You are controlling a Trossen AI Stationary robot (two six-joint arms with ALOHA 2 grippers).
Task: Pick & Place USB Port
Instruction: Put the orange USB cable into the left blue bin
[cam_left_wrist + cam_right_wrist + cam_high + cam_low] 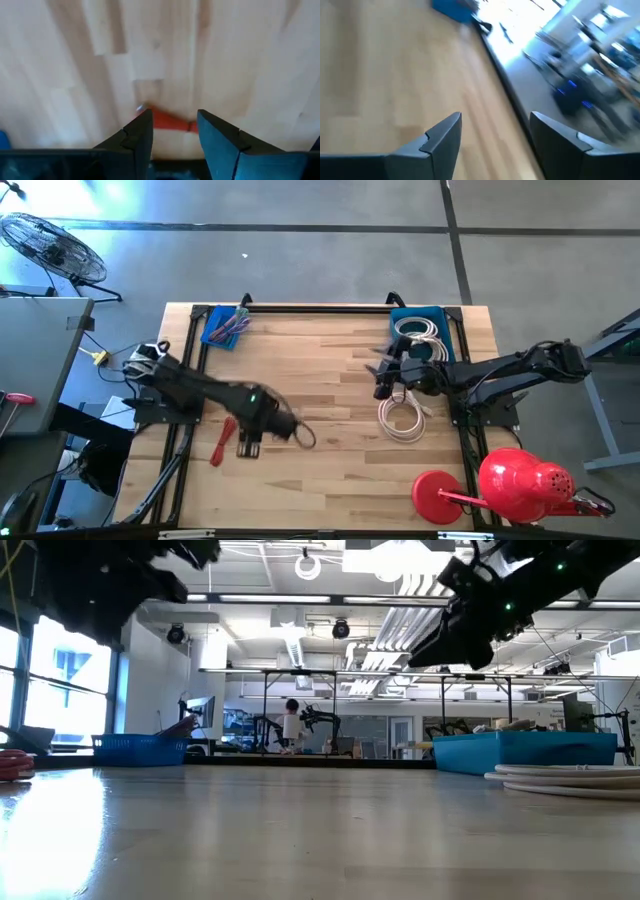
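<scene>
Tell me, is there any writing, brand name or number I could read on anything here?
None can be read. The blue bins, red cable, white cables and red lamp show no lettering. Nothing legible shows in the room behind the table.

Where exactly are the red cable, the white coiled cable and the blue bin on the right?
red cable (pixel 222 442): high view, middle of its length.
white coiled cable (pixel 401 420): high view, on the coil's loop.
blue bin (pixel 432 313): high view, its far rim.

Light wood table (pixel 330 380), blue bins (pixel 225 327), white cable coil (pixel 402 420), red cable (pixel 222 442), red lamp
</scene>
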